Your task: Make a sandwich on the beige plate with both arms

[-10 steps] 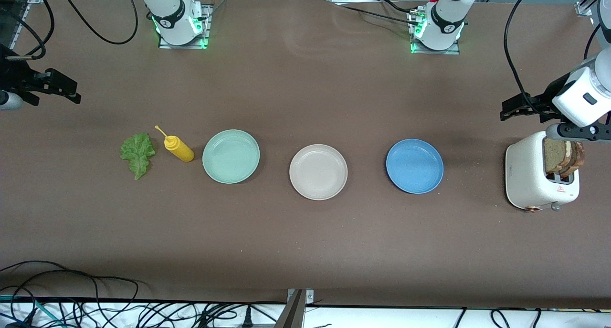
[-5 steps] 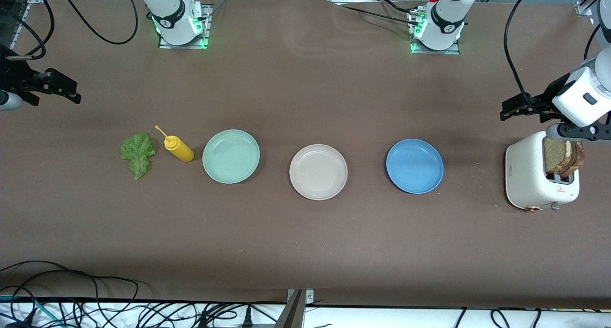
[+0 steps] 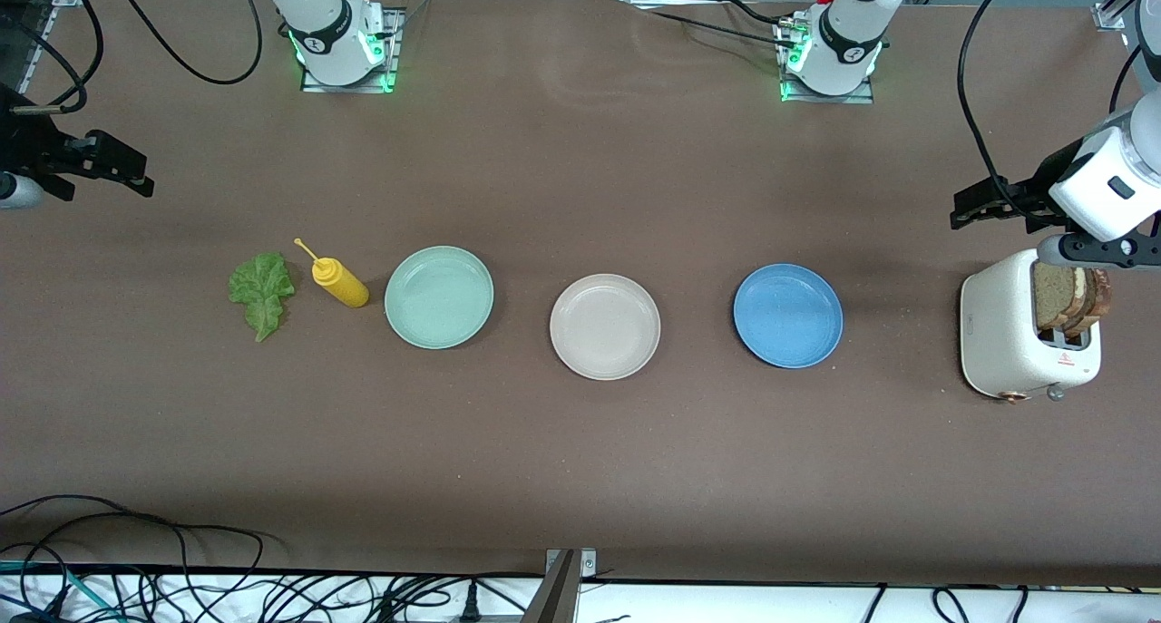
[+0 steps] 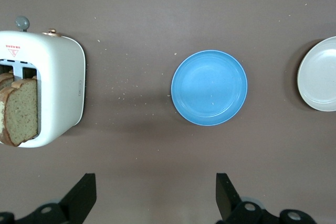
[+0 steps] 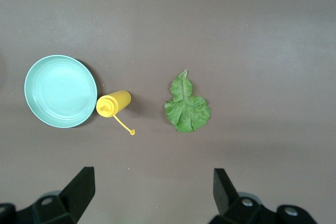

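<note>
The beige plate [image 3: 605, 326] lies empty at the middle of the table; its edge shows in the left wrist view [image 4: 320, 74]. Two brown bread slices [image 3: 1061, 296] stand in a white toaster [image 3: 1002, 333] at the left arm's end, also in the left wrist view [image 4: 21, 111]. A green lettuce leaf [image 3: 262, 292] lies flat at the right arm's end, also in the right wrist view [image 5: 186, 107]. My left gripper [image 3: 984, 208] [image 4: 156, 182] hangs open and empty high up beside the toaster. My right gripper [image 3: 118, 170] [image 5: 155, 177] hangs open and empty high over the table near the lettuce.
A mint-green plate [image 3: 439, 296] and a blue plate [image 3: 787, 316] lie on either side of the beige plate. A yellow squeeze bottle [image 3: 340, 283] lies on its side between the lettuce and the mint-green plate. Cables run along the table's edges.
</note>
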You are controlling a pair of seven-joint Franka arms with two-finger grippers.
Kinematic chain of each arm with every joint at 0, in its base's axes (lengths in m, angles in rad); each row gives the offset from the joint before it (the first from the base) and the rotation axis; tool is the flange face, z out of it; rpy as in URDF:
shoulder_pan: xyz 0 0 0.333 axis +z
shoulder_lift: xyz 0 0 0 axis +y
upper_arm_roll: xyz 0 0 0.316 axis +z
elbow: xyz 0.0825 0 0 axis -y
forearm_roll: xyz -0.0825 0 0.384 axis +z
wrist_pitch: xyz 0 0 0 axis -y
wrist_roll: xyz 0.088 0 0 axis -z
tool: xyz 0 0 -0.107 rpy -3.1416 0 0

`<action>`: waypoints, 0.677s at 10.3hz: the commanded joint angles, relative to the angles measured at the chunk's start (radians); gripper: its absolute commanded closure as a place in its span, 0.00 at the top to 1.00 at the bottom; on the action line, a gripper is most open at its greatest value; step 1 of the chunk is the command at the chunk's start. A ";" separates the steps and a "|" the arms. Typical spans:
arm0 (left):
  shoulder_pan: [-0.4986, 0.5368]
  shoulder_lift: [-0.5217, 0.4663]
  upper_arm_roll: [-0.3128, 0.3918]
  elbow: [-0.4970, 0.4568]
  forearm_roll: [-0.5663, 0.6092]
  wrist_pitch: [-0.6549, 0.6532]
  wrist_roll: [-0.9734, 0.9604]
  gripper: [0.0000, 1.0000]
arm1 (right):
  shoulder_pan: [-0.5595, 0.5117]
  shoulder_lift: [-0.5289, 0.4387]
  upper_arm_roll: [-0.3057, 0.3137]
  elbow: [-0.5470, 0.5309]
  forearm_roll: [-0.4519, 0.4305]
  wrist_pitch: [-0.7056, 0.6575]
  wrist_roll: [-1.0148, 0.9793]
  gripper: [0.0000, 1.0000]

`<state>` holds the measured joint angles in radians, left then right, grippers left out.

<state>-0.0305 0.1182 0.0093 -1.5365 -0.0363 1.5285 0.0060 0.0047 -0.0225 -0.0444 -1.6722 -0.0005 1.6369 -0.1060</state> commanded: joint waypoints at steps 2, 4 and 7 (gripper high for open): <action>0.001 0.014 -0.002 0.030 -0.014 -0.007 0.000 1.00 | 0.000 0.004 -0.005 0.019 0.007 -0.019 0.000 1.00; 0.001 0.015 -0.002 0.030 -0.014 -0.007 0.000 1.00 | 0.000 0.004 -0.005 0.019 0.007 -0.019 0.005 1.00; 0.001 0.015 0.000 0.030 -0.014 -0.007 0.000 1.00 | 0.000 0.004 -0.006 0.017 0.007 -0.020 0.002 1.00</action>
<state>-0.0305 0.1197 0.0094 -1.5365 -0.0363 1.5285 0.0060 0.0043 -0.0225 -0.0453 -1.6722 -0.0005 1.6351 -0.1060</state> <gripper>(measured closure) 0.000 0.000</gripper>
